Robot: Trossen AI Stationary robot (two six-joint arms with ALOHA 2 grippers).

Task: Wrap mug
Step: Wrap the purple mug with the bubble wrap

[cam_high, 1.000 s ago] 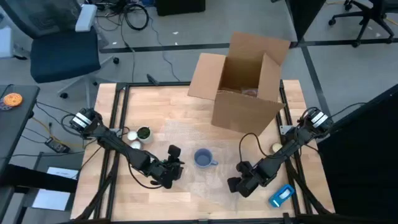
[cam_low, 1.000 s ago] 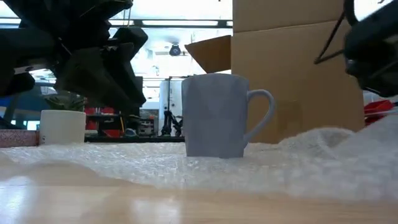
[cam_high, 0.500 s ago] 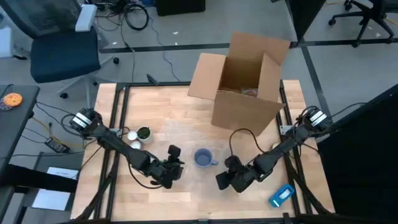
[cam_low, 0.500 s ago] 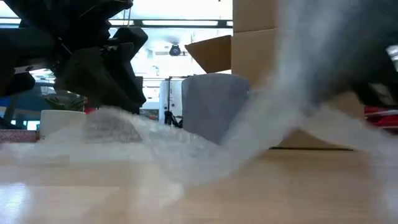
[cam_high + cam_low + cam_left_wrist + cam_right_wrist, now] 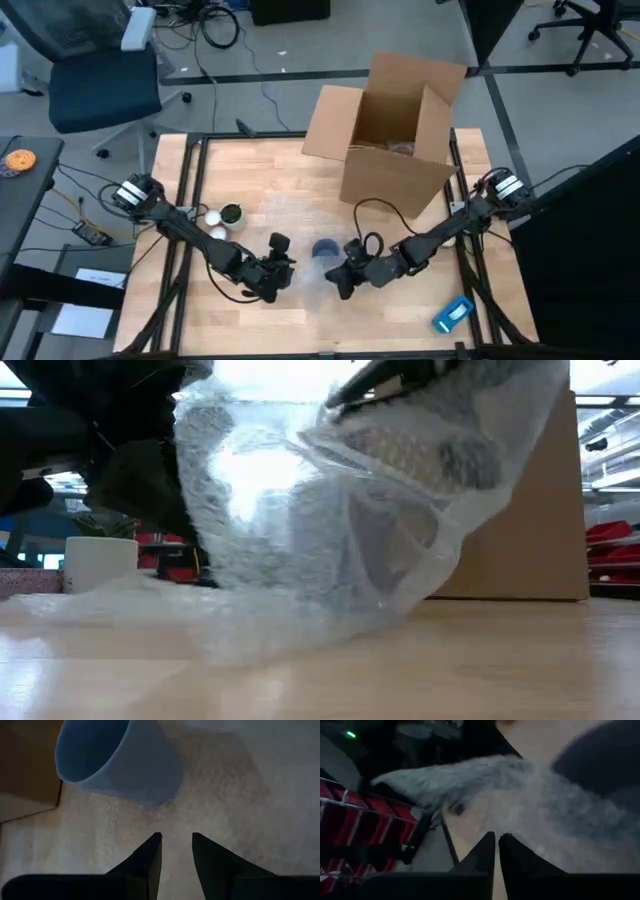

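My left gripper point(image 5: 272, 277) is resting low on the table point(image 5: 250, 205), just left of the mug point(image 5: 323, 250); it has not moved since the earlier frames. In my left wrist view its fingers point(image 5: 148, 857) are standing slightly apart over the bubble wrap point(image 5: 220, 795), with nothing between them, and the mug point(image 5: 117, 757) is sitting just ahead of them.

The mug is standing upright near the middle of the table, its long axis vertical and its mouth pointing up. I cannot tell where its handle is pointing now, because the bubble wrap point(image 5: 340, 510) is draping over it in the low view. A second ago the wrap was lying flat around the mug and the handle was in plain sight.

My right gripper point(image 5: 345, 277) has swept in from the right side of the table and is now hanging just beside the mug. Its fingers point(image 5: 482, 852) are pressed nearly together, pinching the wrap's edge. Behind stands the cardboard box point(image 5: 390, 135).
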